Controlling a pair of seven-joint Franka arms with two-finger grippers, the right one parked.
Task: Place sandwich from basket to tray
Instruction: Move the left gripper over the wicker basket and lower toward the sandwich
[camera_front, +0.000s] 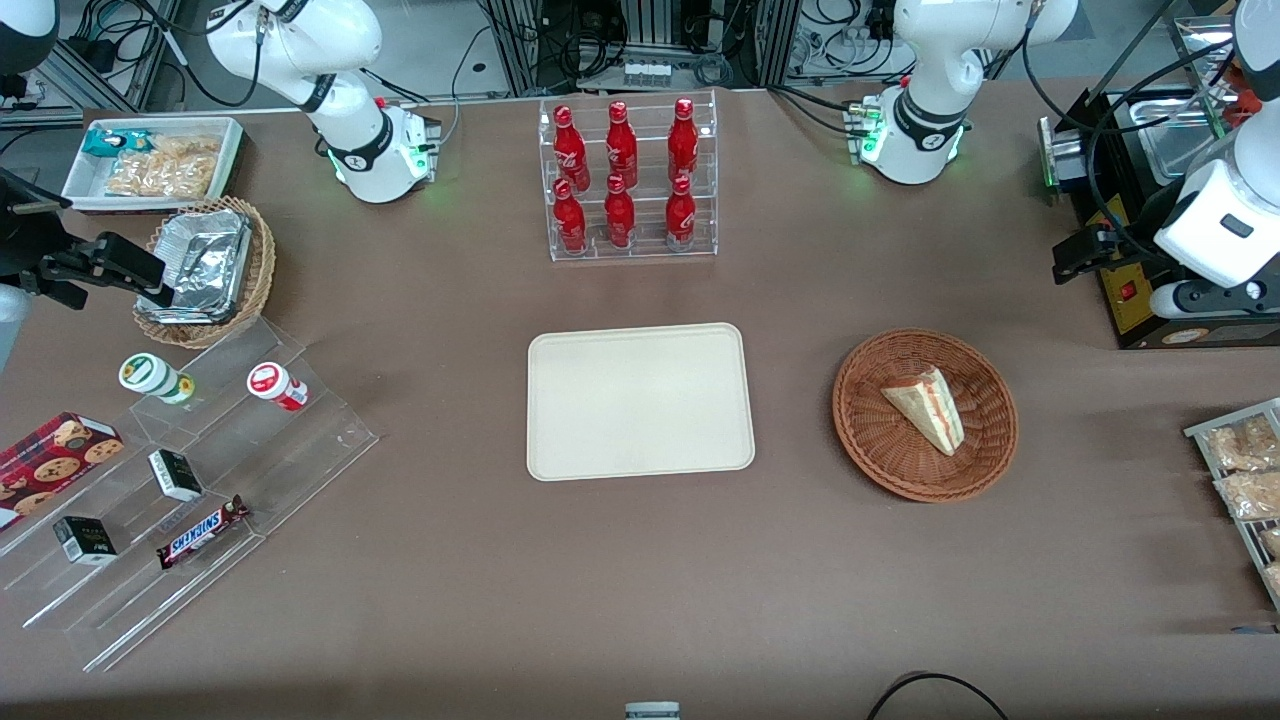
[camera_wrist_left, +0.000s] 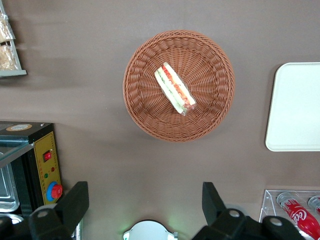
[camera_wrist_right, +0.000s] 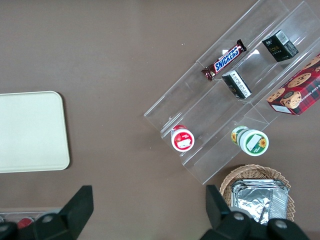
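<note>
1. sandwich lying on its side in the middle of the round reddish-brown wicker basket, its red and light green filling showing along one long edge. nothing is touching it.
2. the basket sits on the brown table, toward the working arm's end. it is beside the tray and apart from it, with a strip of bare table between them.
3. the cream-beige tray lies flat near the middle of the table, nearer to the front camera than the clear rack of red bottles. nothing is on the tray.
4. the left arm's gripper is raised well above the table and looks down on the basket. in the front view it sits at the working arm's end, farther from the front camera than the basket and off to its side, not over it.
5. the two dark fingers stand wide apart, and there is nothing between them.
6. progress, as a judgement: the task looks to be at its very start. the sandwich has not been grasped or lifted.
7. what is left appears to be all of it: bring the gripper over the basket, lower it, close on the sandwich, lift, carry it across to the tray, set it down and let go.
</note>
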